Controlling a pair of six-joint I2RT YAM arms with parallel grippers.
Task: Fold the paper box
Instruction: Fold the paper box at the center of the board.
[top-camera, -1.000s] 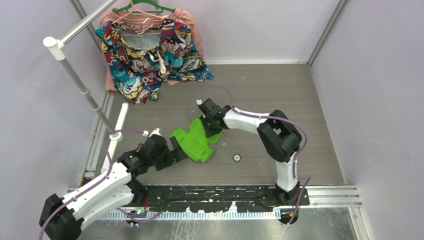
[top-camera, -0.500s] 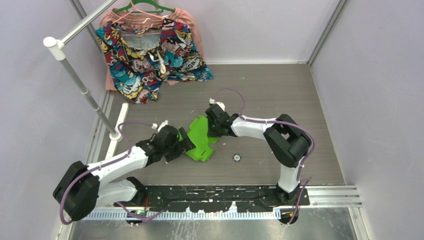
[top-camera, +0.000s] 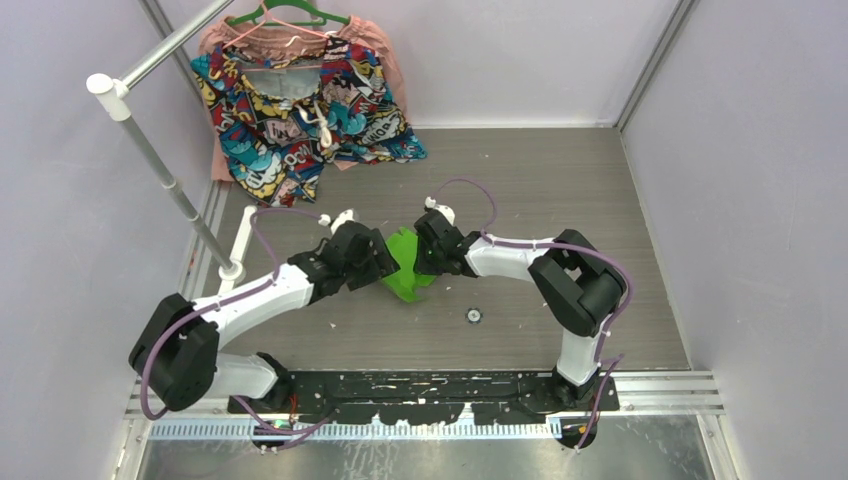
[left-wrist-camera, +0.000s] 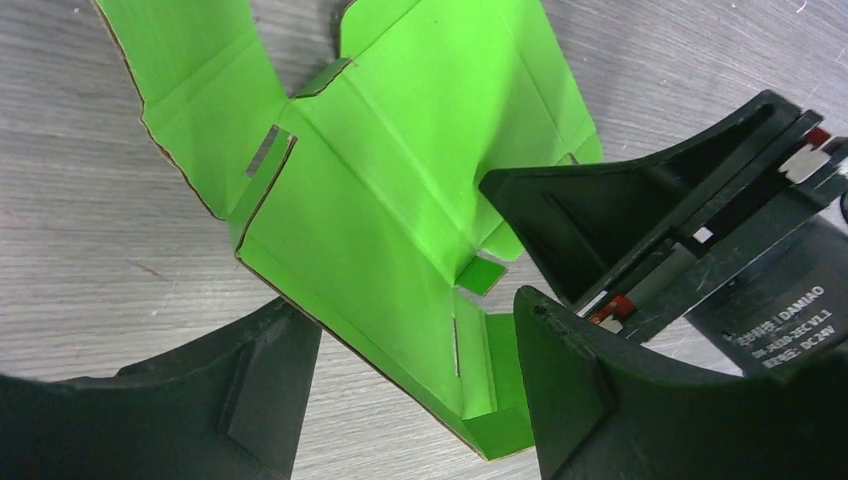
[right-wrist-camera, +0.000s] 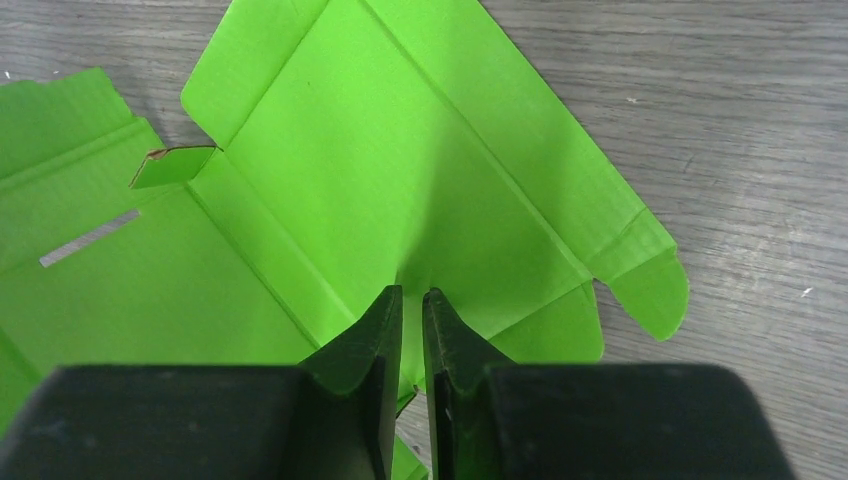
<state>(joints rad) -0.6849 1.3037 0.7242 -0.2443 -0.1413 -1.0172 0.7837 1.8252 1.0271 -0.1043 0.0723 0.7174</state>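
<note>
The paper box (top-camera: 406, 266) is a lime-green die-cut card at mid-table, its left part tipped up along a crease. In the left wrist view the paper box (left-wrist-camera: 380, 180) rises between my left gripper's fingers (left-wrist-camera: 565, 400). My left gripper (top-camera: 388, 268) is open and straddles the card's lower corner. My right gripper (top-camera: 422, 262) comes in from the right. In its wrist view the right gripper (right-wrist-camera: 411, 292) is shut to a thin slit, tips resting on a crease of the paper box (right-wrist-camera: 400, 150). The right gripper's fingers (left-wrist-camera: 600, 200) also show beside the raised panel.
A colourful patterned garment (top-camera: 300, 110) on a pink hanger lies at the back left. A white rack pole (top-camera: 160, 165) slants down to its base bar (top-camera: 236, 262) left of the arms. A small round part (top-camera: 473, 316) lies near the card's right. Walls enclose the table.
My left arm has reached forward and right to the card, and its jaws have narrowed. The card's left part has tipped up, so it looks smaller from above. The right gripper turned in place.
</note>
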